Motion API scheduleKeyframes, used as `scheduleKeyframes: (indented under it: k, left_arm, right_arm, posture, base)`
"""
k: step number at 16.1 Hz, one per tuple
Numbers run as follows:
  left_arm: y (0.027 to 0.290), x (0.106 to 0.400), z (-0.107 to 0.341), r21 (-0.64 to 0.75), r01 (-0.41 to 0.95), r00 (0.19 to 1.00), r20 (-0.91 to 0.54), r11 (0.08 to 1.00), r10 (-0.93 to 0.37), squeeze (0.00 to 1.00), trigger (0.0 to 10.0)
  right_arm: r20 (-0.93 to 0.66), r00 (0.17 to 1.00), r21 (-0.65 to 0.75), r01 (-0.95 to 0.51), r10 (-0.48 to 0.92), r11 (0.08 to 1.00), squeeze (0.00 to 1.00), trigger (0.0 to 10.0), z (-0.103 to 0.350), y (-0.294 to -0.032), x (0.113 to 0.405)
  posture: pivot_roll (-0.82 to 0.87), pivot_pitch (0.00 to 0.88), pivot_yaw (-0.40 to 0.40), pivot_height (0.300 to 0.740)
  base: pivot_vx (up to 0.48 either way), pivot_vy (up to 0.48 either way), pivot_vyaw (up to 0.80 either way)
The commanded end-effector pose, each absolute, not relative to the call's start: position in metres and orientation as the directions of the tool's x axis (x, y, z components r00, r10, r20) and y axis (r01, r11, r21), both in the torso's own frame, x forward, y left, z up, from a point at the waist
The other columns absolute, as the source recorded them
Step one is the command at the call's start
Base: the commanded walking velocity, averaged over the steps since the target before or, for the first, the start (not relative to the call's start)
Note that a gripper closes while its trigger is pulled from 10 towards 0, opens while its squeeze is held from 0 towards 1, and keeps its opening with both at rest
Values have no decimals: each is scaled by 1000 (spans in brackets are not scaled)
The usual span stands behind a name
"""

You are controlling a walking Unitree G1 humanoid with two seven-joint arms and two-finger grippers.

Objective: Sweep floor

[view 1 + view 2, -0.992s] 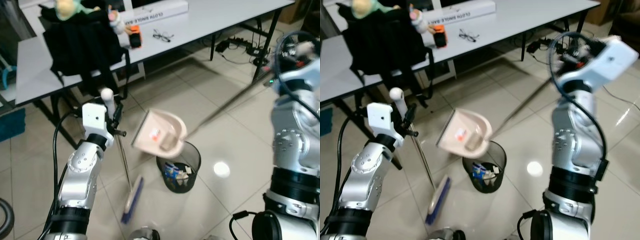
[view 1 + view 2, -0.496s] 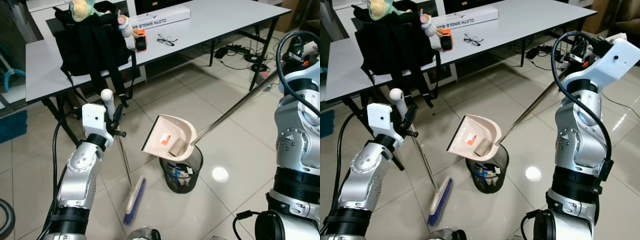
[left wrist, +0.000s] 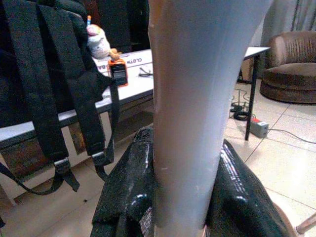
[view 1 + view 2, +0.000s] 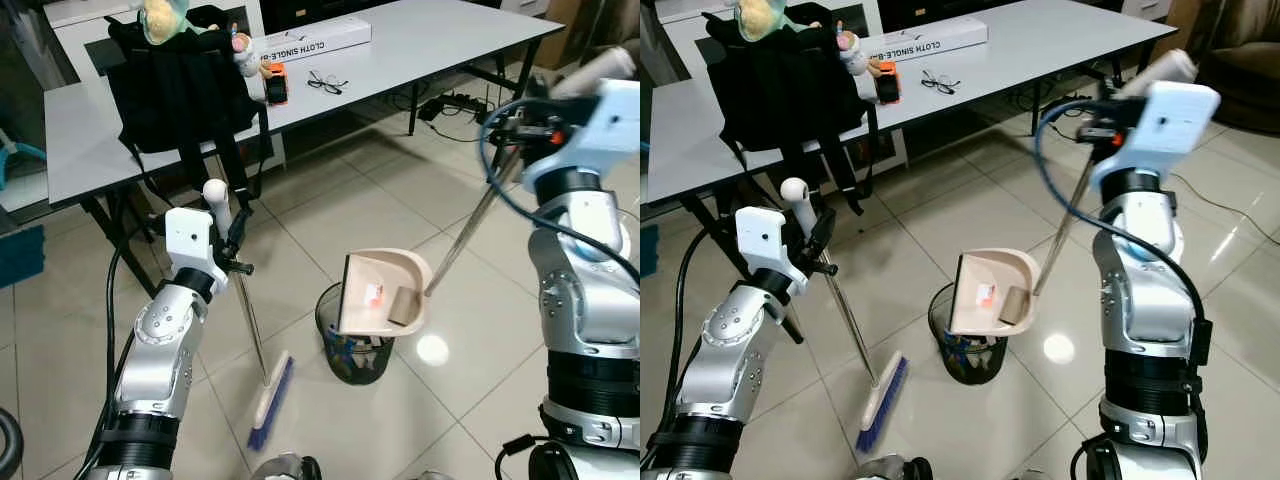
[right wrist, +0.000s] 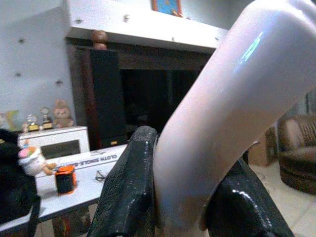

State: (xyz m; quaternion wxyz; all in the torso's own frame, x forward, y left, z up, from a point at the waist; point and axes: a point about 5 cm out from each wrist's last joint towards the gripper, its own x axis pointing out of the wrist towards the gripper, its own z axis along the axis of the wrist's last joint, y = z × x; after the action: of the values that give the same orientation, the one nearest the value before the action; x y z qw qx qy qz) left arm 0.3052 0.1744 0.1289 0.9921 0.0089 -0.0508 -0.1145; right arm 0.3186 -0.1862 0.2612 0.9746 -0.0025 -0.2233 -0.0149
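Over the black mesh bin [image 4: 356, 350] on the tiled floor, your right gripper [image 5: 187, 197] holds the beige dustpan [image 4: 380, 292] tipped steeply, its open mouth toward 9 o'clock and a small cardboard tube [image 4: 403, 306] lodged against its lower rim. The pan's metal pole [image 4: 470, 232] runs up toward 1 o'clock to that gripper, and in the right wrist view you see both black fingers [image 5: 129, 187] pressed against the pale handle end. Your left gripper [image 3: 185, 197] is at 9 o'clock, its fingers clamped on the broom handle [image 4: 243, 310] just below its white knob. The broom head [image 4: 268, 400] rests on the tiles at 7 o'clock from the bin, near it, though whether its bristles touch the bin you probably cannot judge. Behind, at 11 o'clock, a grey table [image 4: 420, 35] carries a black backpack [image 4: 180, 85].
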Motion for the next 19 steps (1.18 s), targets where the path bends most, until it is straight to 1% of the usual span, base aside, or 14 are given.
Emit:
scheduleKeyframes:
  k: [1,4,6,7,8,9,12,13,17,18,19]
  left_arm:
    - [178,305,135,46,224,967,116,973,-228,0,10000]
    - [177,305,134,48,230,966,112,972,-234,0,10000]
    - [176,305,134,51,233,965,113,971,-237,0,10000]
    - [176,305,134,54,233,965,114,971,-238,0,10000]
    - [176,305,135,55,233,964,114,971,-238,0,10000]
    - [176,305,135,58,233,964,115,971,-239,0,10000]
    - [176,305,135,60,233,964,116,971,-239,0,10000]
    - [176,305,135,62,232,964,117,971,-238,0,10000]
    - [176,306,136,68,229,965,119,971,-236,0,10000]
    - [177,306,136,70,227,965,121,971,-234,0,10000]
    - [177,306,136,71,226,965,121,972,-233,0,10000]
  right_arm:
    - [523,852,-49,-7,31,999,0,10000,275,-178,311]
    - [547,824,-149,-81,150,986,0,10000,271,-161,307]
    - [557,797,-223,-129,235,966,0,10000,264,-145,303]
    - [553,781,-285,-149,289,947,0,10000,260,-136,301]
    - [551,775,-306,-157,309,939,0,10000,258,-133,300]
    - [555,746,-385,-162,368,908,0,10000,253,-124,297]
    - [553,707,-485,-157,441,860,0,10000,246,-113,294]
    - [552,681,-528,-162,481,834,0,10000,242,-107,291]
    - [538,643,-591,-173,544,788,0,10000,230,-95,288]
    - [546,638,-604,-149,543,783,0,10000,230,-96,288]
    - [586,644,-580,-91,493,809,0,10000,236,-104,289]
  posture:
    - [-20,66,113,740]
    - [-19,69,114,740]
    - [-19,70,114,740]
    - [-17,71,115,740]
    - [-17,72,115,740]
    - [-17,72,115,740]
    - [-15,73,116,740]
    - [-15,72,115,740]
    - [-11,68,113,740]
    - [-10,65,113,740]
    - [-12,62,114,740]
  base:
    - [0,0,0]
    - [0,0,0]
    - [0,0,0]
    - [0,0,0]
    - [0,0,0]
    - [0,0,0]
    - [0,0,0]
    - [0,0,0]
    - [0,0,0]
    - [0,0,0]
    - [0,0,0]
